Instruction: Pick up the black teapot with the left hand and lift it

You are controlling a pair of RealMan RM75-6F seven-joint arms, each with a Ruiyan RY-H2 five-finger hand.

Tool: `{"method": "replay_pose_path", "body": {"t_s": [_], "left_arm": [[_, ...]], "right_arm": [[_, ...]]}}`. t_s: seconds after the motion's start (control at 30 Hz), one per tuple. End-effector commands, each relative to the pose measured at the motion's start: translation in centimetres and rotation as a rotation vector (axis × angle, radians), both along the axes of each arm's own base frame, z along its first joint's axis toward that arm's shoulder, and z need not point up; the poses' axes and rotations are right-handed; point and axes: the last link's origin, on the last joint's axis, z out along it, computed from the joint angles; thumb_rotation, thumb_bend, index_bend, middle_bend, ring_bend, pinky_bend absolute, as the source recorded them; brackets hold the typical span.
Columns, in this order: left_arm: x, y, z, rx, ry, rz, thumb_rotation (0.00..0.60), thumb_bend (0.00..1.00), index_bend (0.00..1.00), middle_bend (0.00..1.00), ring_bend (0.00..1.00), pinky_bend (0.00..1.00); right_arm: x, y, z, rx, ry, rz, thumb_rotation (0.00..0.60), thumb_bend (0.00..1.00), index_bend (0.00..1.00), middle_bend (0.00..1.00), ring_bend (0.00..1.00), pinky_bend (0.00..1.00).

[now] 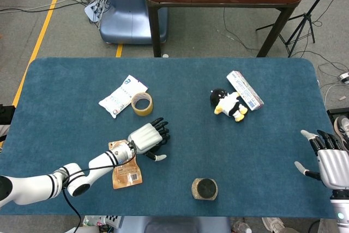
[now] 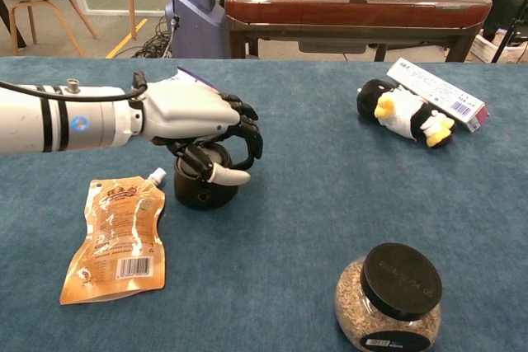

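The left hand (image 2: 198, 117) sits over the black teapot (image 2: 202, 183), fingers curled down around its top and grasping it — the pot's base rests on the blue desk (image 2: 330, 204), just beside an orange pouch (image 2: 115, 237). The right hand (image 1: 330, 162) hovers at the desk's far right edge, fingers spread, released and holding nothing — well apart from a dark-lidded jar (image 2: 392, 294)

L hand (image 2: 198, 117) curled; R hand (image 1: 331, 163) spread
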Motion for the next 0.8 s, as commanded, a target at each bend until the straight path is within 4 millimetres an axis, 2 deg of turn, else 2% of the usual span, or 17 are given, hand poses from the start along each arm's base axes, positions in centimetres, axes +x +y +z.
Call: {"method": "replay_pose_path", "body": {"t_s": [0.03, 0.57, 0.8], "left_arm": [[-0.4, -0.2, 0.5, 0.021, 0.01, -0.013, 0.116, 0.26, 0.27, 0.21, 0.03, 0.0], [-2.4, -0.8, 4.2, 0.127, 0.024, -0.019, 0.116, 0.26, 0.28, 0.24, 0.06, 0.0], [-4.1, -1.5, 5.9, 0.176, 0.051, -0.016, 0.118, 0.26, 0.28, 0.25, 0.06, 0.0]], "right_arm": [[0.0, 0.0, 0.0, 0.0, -0.001, 0.002, 0.6, 0.19, 0.19, 0.27, 0.13, 0.14], [0.4, -0.2, -0.3, 0.008, -0.008, 0.025, 0.6, 0.19, 0.19, 0.27, 0.13, 0.14], [0.7, -0.3, -0.4, 0.009, -0.013, 0.04, 0.6, 0.19, 0.19, 0.27, 0.13, 0.14]]}}
